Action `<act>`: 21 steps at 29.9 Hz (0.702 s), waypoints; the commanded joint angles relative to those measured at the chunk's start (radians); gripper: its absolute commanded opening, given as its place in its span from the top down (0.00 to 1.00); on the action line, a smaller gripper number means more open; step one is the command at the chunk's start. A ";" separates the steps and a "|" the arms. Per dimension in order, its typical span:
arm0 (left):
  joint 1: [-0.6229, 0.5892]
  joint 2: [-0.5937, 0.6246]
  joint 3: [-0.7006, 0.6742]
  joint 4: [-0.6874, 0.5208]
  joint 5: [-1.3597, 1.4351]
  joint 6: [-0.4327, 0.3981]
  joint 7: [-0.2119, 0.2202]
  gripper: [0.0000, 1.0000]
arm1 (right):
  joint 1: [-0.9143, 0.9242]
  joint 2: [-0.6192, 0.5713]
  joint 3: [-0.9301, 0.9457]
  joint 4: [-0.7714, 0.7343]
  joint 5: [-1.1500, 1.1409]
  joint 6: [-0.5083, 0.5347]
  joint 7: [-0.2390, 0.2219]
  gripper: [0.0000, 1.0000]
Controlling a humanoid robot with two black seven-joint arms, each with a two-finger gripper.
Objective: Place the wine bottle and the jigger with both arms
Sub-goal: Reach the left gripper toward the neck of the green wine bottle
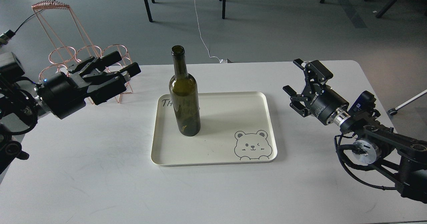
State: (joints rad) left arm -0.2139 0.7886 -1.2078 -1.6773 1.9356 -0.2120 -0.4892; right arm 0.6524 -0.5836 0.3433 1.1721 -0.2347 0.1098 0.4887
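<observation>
Glass, olive-dark and likely heavy and slick, the wine bottle (184, 98) stands upright at the left of the cream tray (263, 130); the wide body looks a surer hold than the narrow neck. Either side hang the left gripper (125, 63) and right gripper (294, 77), both spread and empty. The jigger is mostly hidden behind the right gripper.

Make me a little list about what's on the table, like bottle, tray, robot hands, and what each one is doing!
wine bottle: upright on the tray, left part, nothing touching it
tray: cream, bear drawing in one corner, on the white table
left gripper: open, empty, pointing toward the bottle
right gripper: open, empty, right of the tray
jigger: mostly hidden behind the right gripper
wire rack: copper, back left corner
</observation>
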 commanded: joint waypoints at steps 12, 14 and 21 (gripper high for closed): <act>-0.259 -0.072 0.235 0.114 0.171 -0.001 0.001 0.02 | -0.004 -0.001 0.000 -0.003 -0.003 -0.002 0.000 0.01; -0.278 -0.089 0.260 0.129 0.171 -0.001 0.001 0.02 | -0.005 -0.001 0.000 -0.003 -0.003 -0.002 0.000 0.01; -0.346 -0.132 0.318 0.174 0.171 0.000 0.001 0.02 | -0.007 -0.001 0.000 -0.011 -0.003 -0.002 0.000 0.01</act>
State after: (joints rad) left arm -0.5379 0.6718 -0.9060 -1.5209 2.1059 -0.2121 -0.4886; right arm 0.6461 -0.5845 0.3435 1.1679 -0.2387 0.1073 0.4888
